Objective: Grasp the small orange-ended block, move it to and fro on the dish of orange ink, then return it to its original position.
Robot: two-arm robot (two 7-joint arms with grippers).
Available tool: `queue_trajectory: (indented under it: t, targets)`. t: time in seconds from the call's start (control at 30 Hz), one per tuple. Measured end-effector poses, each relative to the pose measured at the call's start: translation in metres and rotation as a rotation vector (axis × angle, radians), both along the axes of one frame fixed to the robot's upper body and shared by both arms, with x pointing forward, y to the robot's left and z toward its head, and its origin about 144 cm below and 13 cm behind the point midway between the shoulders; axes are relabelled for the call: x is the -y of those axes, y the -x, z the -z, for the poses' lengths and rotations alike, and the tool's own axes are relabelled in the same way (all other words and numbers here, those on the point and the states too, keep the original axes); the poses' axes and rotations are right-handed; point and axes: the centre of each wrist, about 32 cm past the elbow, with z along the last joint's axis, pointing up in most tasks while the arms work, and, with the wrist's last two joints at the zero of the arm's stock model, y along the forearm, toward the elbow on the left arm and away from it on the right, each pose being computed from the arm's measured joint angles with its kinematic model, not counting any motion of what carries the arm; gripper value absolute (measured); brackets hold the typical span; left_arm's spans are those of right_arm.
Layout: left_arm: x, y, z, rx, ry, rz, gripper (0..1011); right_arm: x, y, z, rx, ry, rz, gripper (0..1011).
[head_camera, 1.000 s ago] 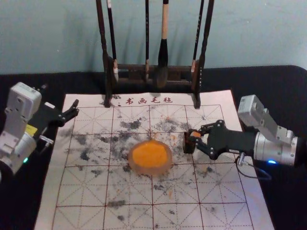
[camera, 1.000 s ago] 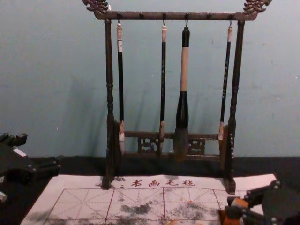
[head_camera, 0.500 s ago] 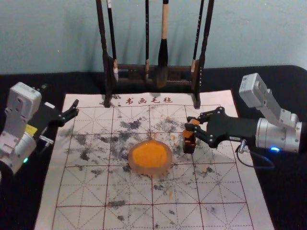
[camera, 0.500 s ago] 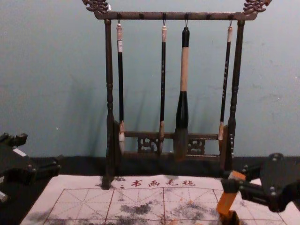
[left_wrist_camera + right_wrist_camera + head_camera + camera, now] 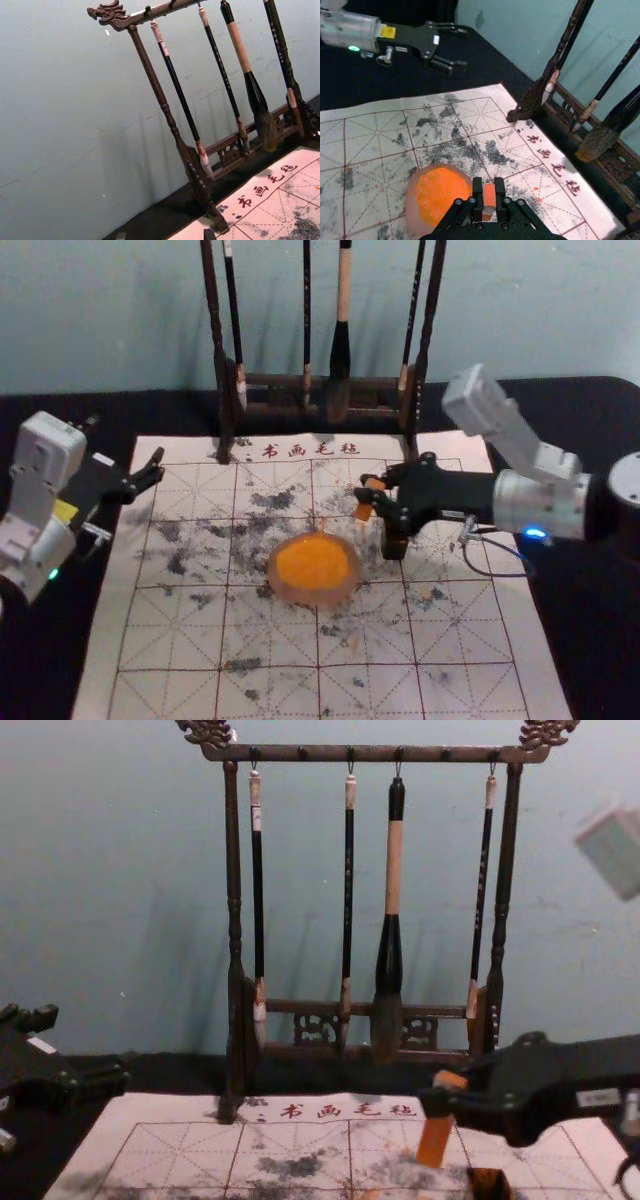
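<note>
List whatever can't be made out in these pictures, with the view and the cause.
Orange block, middle: chest view, covered by the right gripper.
Dark holder, base: chest view, cut off by the lower edge.
Brush stand, top: head view, cut off by the upper edge.
Lettering on the thin brush's handle: chest view, too small to read.

Dim, diffuse light lies over the pale wall (image 5: 100,920) and the white mat (image 5: 200,640), while the black bench (image 5: 600,640) sinks into near-darkness along its back edge. Soft shadows (image 5: 185,950) fall on the wall left of the brush rack (image 5: 233,870) in the chest view, suggesting light from the right. There, a pale housing (image 5: 612,850) at upper right is blurred; in the head view a blue lamp (image 5: 535,533) glows brightly.
</note>
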Motion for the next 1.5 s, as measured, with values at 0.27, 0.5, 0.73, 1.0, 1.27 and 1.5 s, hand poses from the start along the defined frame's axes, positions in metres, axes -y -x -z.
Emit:
queue_trajectory:
  t: [0.27,0.5,0.73,1.0,1.27,1.5]
  targets:
    - [0.0,0.0,0.0,0.0,0.0,0.0,1001,-0.025,-0.006,0.001,-0.042,0.018,0.013,110]
    - [0.0,0.0,0.0,0.0,0.0,0.0,1001,-0.037,-0.007,0.005,-0.068,0.016,0.008,110]
    - [0.0,0.0,0.0,0.0,0.0,0.0,1001,-0.044,-0.006,0.01,-0.088,0.01,0.001,110]
    - [0.0,0.0,0.0,0.0,0.0,0.0,1001,-0.051,-0.004,0.016,-0.11,0.01,-0.013,110]
    - [0.0,0.0,0.0,0.0,0.0,0.0,1001,-0.055,-0.004,0.02,-0.124,0.022,-0.013,111]
    - [0.0,0.0,0.0,0.0,0.0,0.0,1001,-0.058,-0.004,0.022,-0.13,0.031,-0.009,110]
